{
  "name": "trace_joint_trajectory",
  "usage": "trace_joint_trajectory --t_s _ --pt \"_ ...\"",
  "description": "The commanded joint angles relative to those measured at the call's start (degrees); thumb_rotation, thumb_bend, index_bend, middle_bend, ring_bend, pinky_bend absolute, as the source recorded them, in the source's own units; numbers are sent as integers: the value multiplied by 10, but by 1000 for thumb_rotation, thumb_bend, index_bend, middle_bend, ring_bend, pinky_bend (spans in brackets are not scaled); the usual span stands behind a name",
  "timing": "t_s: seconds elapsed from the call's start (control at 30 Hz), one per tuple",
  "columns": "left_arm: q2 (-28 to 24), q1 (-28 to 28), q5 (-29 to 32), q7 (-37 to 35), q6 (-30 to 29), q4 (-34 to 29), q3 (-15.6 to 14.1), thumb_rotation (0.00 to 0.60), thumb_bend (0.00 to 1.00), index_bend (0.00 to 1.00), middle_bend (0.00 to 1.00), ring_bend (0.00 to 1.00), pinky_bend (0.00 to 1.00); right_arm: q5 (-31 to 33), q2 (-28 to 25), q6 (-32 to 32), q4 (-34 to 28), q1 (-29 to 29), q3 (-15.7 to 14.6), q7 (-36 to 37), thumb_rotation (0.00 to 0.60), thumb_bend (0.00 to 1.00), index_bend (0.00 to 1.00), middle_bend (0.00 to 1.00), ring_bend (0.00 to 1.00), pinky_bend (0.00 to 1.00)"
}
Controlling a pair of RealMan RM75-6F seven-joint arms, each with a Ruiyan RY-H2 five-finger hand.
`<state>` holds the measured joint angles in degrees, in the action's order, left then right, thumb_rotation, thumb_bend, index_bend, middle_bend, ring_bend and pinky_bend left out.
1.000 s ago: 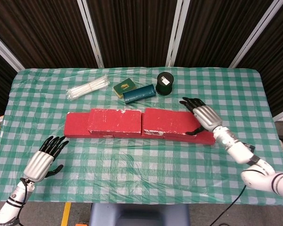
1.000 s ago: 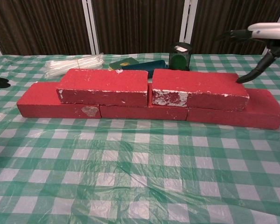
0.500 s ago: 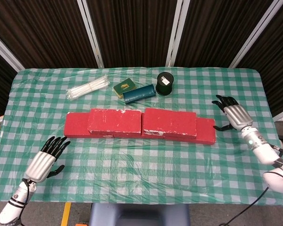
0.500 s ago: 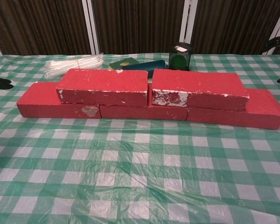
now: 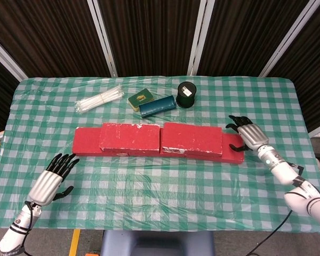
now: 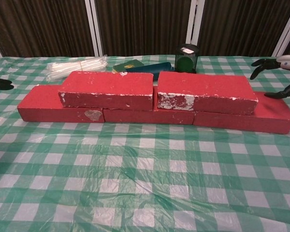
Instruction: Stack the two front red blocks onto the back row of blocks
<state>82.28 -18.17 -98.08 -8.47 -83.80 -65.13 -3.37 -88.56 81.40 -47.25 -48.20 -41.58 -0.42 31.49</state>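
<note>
Your left hand [image 5: 52, 182] hovers open near the front left corner of the bench [image 5: 165, 181], fingers apart, holding nothing, well apart from the blocks. The chest view catches only a dark sliver of it at the left edge.

Both stacked red blocks sit on the back row [image 6: 48, 107]: the left upper block [image 6: 108, 89] and the right upper block [image 6: 205, 92] lie end to end, nearly touching at the middle, with the back row's ends showing past them on either side. By the look of it, the stacking itself is done and you are at the tidy-up stage.

Your right hand [image 5: 246, 133] is open and empty, fingers spread, at the right end of the back row; its thumb appears to touch that end block [image 6: 275, 113], though contact is hard to confirm. If alignment satisfies you, the next move calls only for lifting that hand clear without nudging the row.

Behind the blocks, the dark cylinder [image 5: 186, 94] is partly hidden in the chest view.
</note>
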Motion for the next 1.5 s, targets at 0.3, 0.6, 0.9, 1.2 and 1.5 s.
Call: trace_joint_trajectory --t_s 0.3,0.6,0.9,1.2,1.5 --pt "-1 3 7 0 -4 2 5 600 277 0 0 0 1 3 6 12 -17 -11 3 -16 514 445 292 7 0 19" --pt "-2 3 7 1 -5 0 6 600 274 0 0 0 1 9 3 14 -35 -16 8 -31 514 445 278 7 0 19" --pt "-3 3 7 5 -5 -3 5 600 273 0 0 0 1 15 -7 6 -47 -9 9 -42 502 445 256 7 0 19" --pt "-17 13 3 20 -27 -24 5 600 285 0 0 0 2 8 -90 -170 -166 98 1 -60 489 351 16 0 0 15" --pt "-48 35 0 61 -55 -81 2 600 299 0 0 0 0 -37 -137 -447 -348 325 -81 -357 501 238 0 0 0 0"
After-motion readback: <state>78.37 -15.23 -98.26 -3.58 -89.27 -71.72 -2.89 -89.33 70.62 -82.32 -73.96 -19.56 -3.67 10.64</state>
